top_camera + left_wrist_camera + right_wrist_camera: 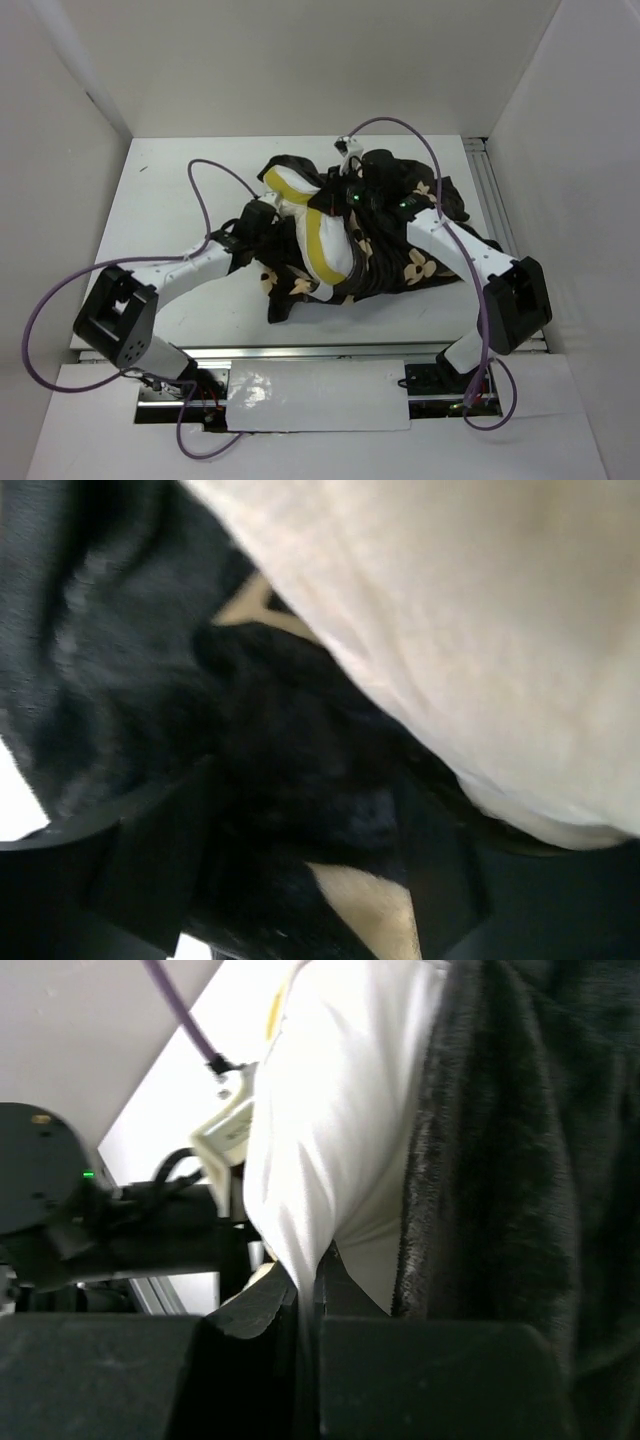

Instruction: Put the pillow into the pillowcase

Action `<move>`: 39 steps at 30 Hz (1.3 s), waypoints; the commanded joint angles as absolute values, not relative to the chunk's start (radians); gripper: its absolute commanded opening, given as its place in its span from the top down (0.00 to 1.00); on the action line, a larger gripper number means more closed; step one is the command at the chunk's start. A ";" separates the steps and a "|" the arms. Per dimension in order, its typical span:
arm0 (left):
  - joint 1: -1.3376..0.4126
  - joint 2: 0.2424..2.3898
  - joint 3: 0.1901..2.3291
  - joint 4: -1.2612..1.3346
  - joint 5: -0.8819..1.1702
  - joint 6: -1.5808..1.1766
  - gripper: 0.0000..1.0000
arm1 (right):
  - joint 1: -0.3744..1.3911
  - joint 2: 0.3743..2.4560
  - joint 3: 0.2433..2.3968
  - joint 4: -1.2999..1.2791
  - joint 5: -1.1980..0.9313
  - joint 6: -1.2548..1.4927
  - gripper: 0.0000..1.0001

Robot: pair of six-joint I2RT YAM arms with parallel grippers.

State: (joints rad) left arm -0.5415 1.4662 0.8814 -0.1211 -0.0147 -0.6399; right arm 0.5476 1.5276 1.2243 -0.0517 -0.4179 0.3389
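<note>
Two grippers are engaging the bundle. The right gripper (308, 1285) is pinching a fold of the pillow (330, 1110), with its jaws nearly together. The left gripper (300, 780) is open, jaws wide apart, at a thick bunch of the pillowcase (120, 630). The pillow, white with yellow trim, is bulging from the dark, tan-flowered pillowcase, which is partly wrapping it, at the middle of the table (170, 200).

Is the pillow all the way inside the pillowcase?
No, a big part of the white pillow sticks out of the dark pillowcase from above.
</note>
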 commanded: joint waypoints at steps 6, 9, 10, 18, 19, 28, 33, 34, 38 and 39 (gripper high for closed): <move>-0.594 1.637 0.965 0.110 0.052 -0.666 0.11 | 0.491 1.431 1.267 0.138 -0.574 0.419 1.00; -0.604 1.637 0.942 0.268 0.110 -0.666 0.02 | 0.480 1.422 1.267 0.153 -0.615 0.448 1.00; -0.604 1.646 0.942 0.279 0.110 -0.666 0.02 | 0.470 1.422 1.267 0.166 -0.635 0.460 1.00; -0.623 1.563 0.772 0.584 0.137 -0.753 0.02 | 0.356 1.358 1.344 0.273 -0.702 0.598 1.00; -0.632 1.551 0.762 0.598 0.115 -0.753 0.02 | 0.341 1.358 1.356 0.290 -0.719 0.624 1.00; -0.690 1.539 0.795 0.610 0.008 -0.742 0.01 | 0.255 1.327 1.385 0.437 -0.870 0.841 1.00; -0.690 1.516 0.773 0.689 0.021 -0.743 0.01 | 0.255 1.318 1.358 0.411 -0.896 0.828 1.00; -0.690 1.516 0.773 0.678 0.021 -0.742 0.01 | 0.255 1.309 1.358 0.411 -0.896 0.828 1.00; -0.690 1.548 0.900 0.525 -0.037 -0.732 0.01 | 0.264 1.287 1.321 0.432 -0.905 0.819 1.00; -0.690 1.561 0.923 0.497 -0.052 -0.732 0.01 | 0.274 1.287 1.321 0.433 -0.905 0.819 1.00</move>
